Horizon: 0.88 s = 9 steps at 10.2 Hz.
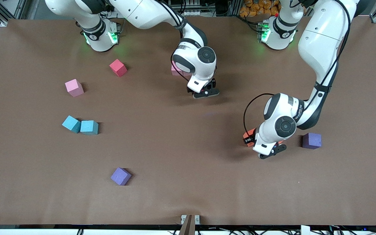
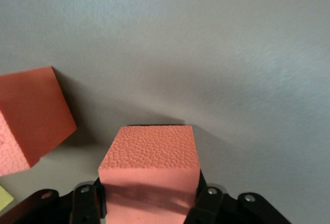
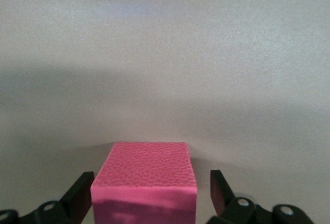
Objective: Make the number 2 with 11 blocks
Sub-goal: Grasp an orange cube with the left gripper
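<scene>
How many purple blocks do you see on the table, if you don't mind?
2. One purple block lies nearest the front camera, toward the right arm's end; the other purple block sits beside the left claw. The arms may hide more.

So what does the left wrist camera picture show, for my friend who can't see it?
An orange foam block sits between the fingers of the left gripper, which press against its sides just above the brown table. A second orange block lies tilted beside it, and a yellow corner peeks in at the picture's edge.

No readable text, label or number on anything in view.
</scene>
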{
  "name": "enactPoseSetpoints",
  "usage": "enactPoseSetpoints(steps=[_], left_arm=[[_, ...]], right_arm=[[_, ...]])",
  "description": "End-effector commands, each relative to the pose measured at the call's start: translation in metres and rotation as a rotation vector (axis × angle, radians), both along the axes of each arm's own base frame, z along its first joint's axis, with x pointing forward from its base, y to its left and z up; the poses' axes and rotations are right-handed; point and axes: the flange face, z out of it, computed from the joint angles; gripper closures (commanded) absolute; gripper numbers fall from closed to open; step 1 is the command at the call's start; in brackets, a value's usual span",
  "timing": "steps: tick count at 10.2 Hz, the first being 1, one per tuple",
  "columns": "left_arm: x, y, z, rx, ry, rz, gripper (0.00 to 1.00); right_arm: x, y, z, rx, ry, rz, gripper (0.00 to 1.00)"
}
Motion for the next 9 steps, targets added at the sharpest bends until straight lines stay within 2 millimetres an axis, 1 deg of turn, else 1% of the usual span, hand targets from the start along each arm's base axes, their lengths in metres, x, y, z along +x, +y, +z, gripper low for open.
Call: enactPoseSetpoints(steps=[1, 4, 6, 7, 9], left_arm=[[0.003, -0.006, 0.032, 0.011, -0.055, -0.033, 0.77], [0.004, -0.010, 0.068, 0.006, -0.103, -0.071, 0.77], [0.006, -0.013, 0.083, 0.001, -0.127, -0.076, 0.77], [0.006, -0.015, 0.086, -0.002, -0.131, -0.076, 0.77], [0.008, -0.015, 0.090, -0.005, -0.140, -0.073, 0.77]], right_arm=[[0.000, -0.002, 0.019, 0.002, -0.032, -0.037, 0.00], [0.004, -0.002, 0.038, 0.016, -0.045, -0.038, 0.00], [0.006, -0.005, 0.046, 0.010, -0.046, -0.035, 0.00], [0.013, -0.010, 0.055, 0.009, -0.049, -0.033, 0.00], [0.034, -0.021, 0.081, 0.032, -0.072, -0.061, 0.00]])
